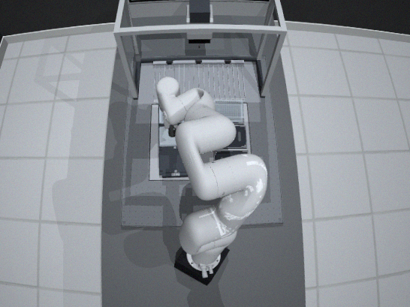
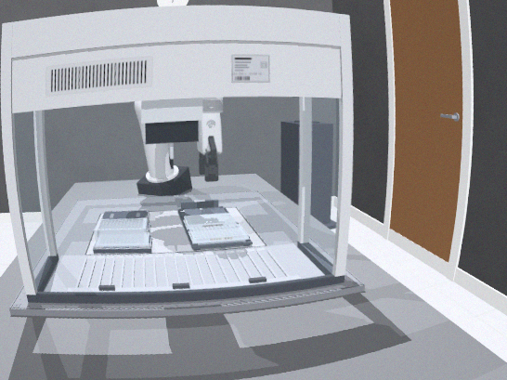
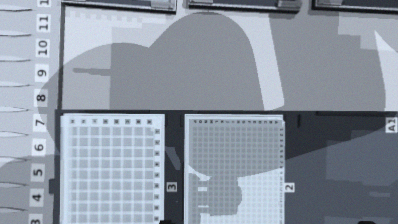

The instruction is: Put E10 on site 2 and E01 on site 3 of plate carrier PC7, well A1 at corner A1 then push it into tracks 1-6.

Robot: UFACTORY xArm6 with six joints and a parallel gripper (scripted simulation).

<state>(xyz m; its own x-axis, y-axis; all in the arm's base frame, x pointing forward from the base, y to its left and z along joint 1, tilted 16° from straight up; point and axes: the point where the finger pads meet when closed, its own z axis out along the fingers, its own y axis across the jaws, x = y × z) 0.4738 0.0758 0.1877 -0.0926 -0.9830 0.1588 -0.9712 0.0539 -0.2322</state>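
Observation:
The dark plate carrier PC7 (image 3: 225, 167) lies on the apron in front of the rails; it also shows in the exterior view (image 2: 215, 230). The 96-well plate E01 (image 3: 112, 167) sits on site 3. The 384-well plate E10 (image 3: 234, 167) sits on site 2. Site 1 (image 3: 345, 170), with its A1 mark (image 3: 391, 124), holds nothing. The deep-well block E07 (image 2: 122, 240) sits in the nest nearest the rails (image 1: 229, 110). My gripper (image 2: 211, 163) hangs open and empty well above the carrier, touching nothing.
The track numbers (image 3: 40, 122) run along the apron edge; the carrier's edge lies between marks 7 and 8. Two dark empty nests (image 1: 240, 136) stand beside the carrier. Three small dark lamps (image 2: 181, 285) sit behind the rails (image 2: 186, 268). The instrument frame posts (image 2: 304, 170) flank the apron.

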